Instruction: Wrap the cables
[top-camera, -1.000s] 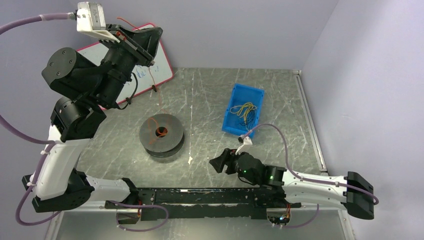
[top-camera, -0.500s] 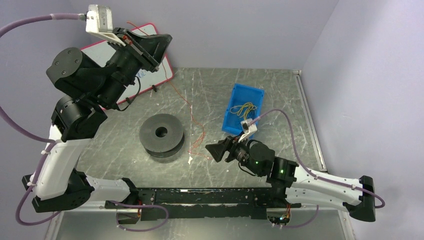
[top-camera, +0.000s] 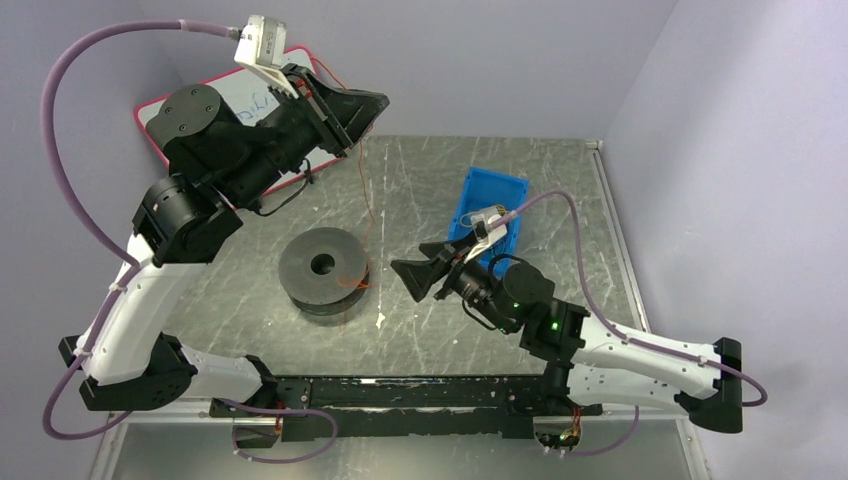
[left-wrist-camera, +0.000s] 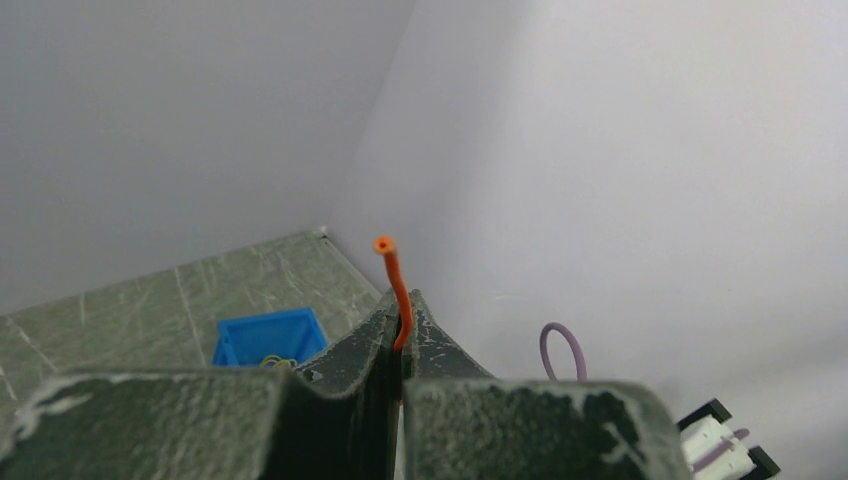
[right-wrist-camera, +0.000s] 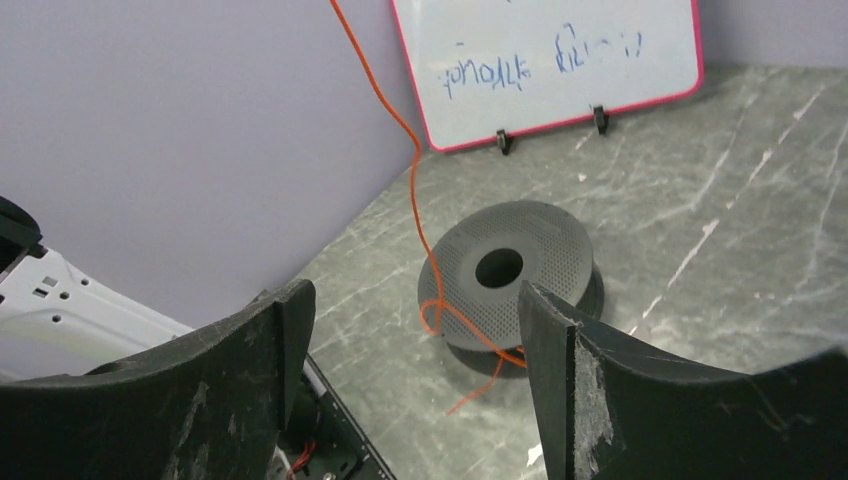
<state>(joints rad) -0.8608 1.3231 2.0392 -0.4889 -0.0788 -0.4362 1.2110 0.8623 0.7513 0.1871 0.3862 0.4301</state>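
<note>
Orange cable (left-wrist-camera: 397, 288) is pinched between the pressed-together jaws of our left gripper (left-wrist-camera: 402, 325). Its cut end pokes just past the fingertips, so we have a firm hold close to the tip. We carry that gripper high above the table (top-camera: 420, 165), and the cable hangs from it down to the dark grey spool (top-camera: 323, 268). There it loops loosely in the air by the right rim, and a loose tail hangs free on the near side. We judge the height is deliberate: it lifts the strand clear of the top disc so it can feed into the groove from the side. Our right gripper (top-camera: 405, 280) hovers at mid height just right of the spool, jaws spread wide and holding nothing. It faces the hanging strand, placed, we think, to catch or steady it. Behind the right arm sits a blue bin (top-camera: 507, 188), well apart from the spool. From above we cannot make out what it holds.
</note>
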